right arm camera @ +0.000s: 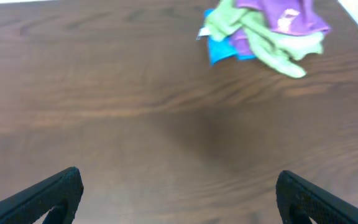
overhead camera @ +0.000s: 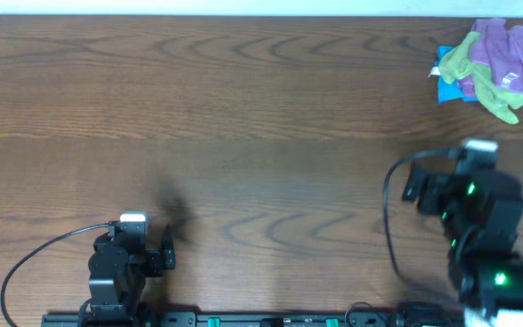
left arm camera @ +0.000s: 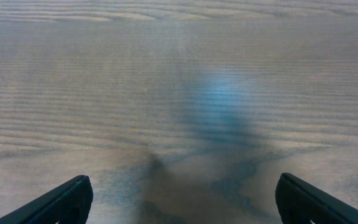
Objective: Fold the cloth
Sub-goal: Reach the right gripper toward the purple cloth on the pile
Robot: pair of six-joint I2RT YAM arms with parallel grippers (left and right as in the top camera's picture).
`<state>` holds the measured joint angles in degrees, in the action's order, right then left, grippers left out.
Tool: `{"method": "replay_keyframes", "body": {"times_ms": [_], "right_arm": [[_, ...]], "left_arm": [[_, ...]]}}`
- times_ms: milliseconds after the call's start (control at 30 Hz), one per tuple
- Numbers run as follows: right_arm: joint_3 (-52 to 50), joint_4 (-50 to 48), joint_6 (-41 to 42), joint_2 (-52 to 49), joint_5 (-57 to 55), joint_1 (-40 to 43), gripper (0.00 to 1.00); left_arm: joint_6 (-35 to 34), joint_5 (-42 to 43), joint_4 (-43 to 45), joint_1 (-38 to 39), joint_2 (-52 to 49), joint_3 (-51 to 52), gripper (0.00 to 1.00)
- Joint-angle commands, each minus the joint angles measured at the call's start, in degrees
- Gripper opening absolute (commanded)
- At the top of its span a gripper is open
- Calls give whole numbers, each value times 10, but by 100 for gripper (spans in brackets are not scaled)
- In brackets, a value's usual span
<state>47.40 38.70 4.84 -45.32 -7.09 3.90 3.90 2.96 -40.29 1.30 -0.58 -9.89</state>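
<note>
Worktop [overhead camera: 243, 109], wood-grain. Left hand [left arm camera: 184, 190]: low at the near edge, fingers spread, empty, seemingly parked. Right hand [right arm camera: 179, 180]: spread, empty, facing the far right corner, probably to reach the heap. Cloth [overhead camera: 507, 50]: lilac, crumpled there over green cloth [overhead camera: 461, 59] and blue cloth [overhead camera: 445, 88], well apart from both hands.

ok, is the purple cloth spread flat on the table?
No, the purple cloth lies crumpled in a pile with a yellow-green cloth and a blue cloth near the table's far right corner.
</note>
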Motion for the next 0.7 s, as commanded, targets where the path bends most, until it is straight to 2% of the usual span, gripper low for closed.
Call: {"method": "replay_keyframes", "body": {"times_ms": [0, 433, 667], "right_arm": [[62, 0, 20, -65, -15, 33, 99], [286, 0, 20, -321, 21, 153, 99], [362, -26, 19, -398, 53, 210, 99]], "left_arm": [[4, -6, -16, 2, 4, 7, 95], [4, -6, -16, 2, 4, 7, 95], [4, -6, -16, 2, 4, 7, 95]]}}
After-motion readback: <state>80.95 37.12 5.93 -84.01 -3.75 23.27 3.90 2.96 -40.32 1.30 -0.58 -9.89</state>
